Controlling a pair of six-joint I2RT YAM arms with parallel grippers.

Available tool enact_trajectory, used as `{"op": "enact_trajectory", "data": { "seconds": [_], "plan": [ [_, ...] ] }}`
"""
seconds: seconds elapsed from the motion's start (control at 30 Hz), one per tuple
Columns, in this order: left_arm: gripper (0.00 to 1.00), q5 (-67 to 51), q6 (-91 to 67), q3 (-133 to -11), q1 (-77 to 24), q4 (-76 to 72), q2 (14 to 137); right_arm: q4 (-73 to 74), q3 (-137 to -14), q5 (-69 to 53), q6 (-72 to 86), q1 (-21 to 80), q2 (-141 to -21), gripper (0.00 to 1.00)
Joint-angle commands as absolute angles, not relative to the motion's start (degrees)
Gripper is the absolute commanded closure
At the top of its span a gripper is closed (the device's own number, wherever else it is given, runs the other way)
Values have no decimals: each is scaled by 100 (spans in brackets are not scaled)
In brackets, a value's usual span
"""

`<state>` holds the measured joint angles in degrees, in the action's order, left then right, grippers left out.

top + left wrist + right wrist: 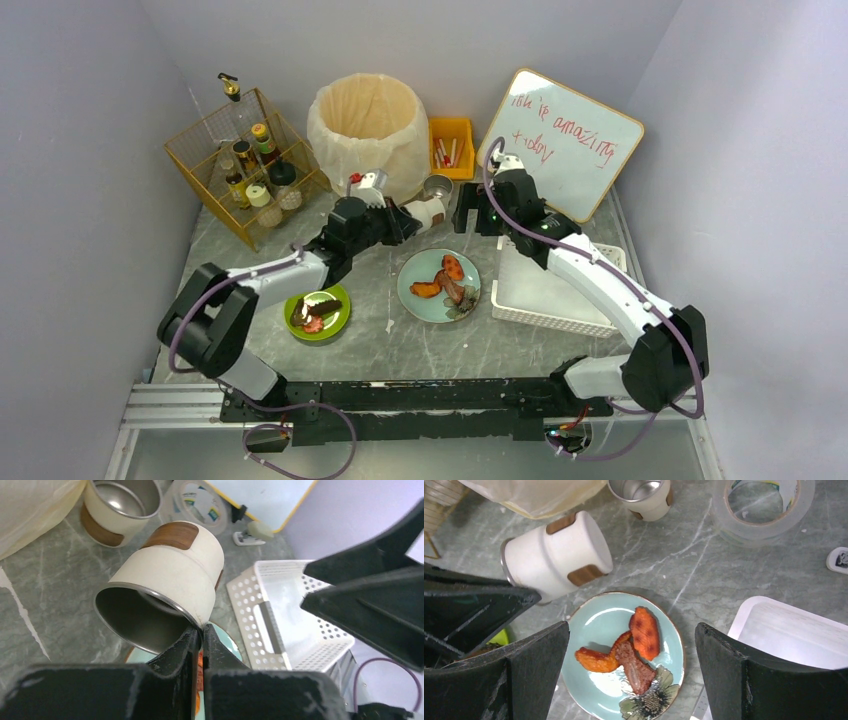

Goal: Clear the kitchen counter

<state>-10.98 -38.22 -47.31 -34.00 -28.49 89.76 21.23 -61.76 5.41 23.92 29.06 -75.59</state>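
— Up close: fingers (pixel 177 650) of left gripper (pixel 200 630), pinching the steel rim of a white cup (pixel 170 570), clamped tight on it.
— Upright?
— Tipped sideways, mouth toward the lens. Not resting on the kitchen counter (pixel 45 590) but lifted.
— And right gripper (pixel 631 626)?
— Spread wide, gripping nothing, hanging over a blue plate (pixel 599 625) of fried pieces.
— Beyond?
— Second cup (pixel 651 510) upright near a tape roll (pixel 764 534); white basket (pixel 784 630) just right of the plate. Under everything, that grey veined counter, spreading past every item.
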Motion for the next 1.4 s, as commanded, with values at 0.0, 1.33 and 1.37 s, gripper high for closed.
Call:
{"op": "enact_trajectory", "data": {
  "seconds": [0.0,1.33,1.37],
  "plan": [
    [95,-1571,-3915,-4482,-3419,-3454,8302,1703,-6268,318,2748,2862,-7128,0],
    [95,-3335,-5379,-4236,-3419,-6882,7776,-879,-6194,-4734,4590,1504,-6881,15],
    [95,-3335,-5371,-4236,-3419,-6868,7776,-926,-6174,-4744,4627,1503,-6882,18]
  ]
}}
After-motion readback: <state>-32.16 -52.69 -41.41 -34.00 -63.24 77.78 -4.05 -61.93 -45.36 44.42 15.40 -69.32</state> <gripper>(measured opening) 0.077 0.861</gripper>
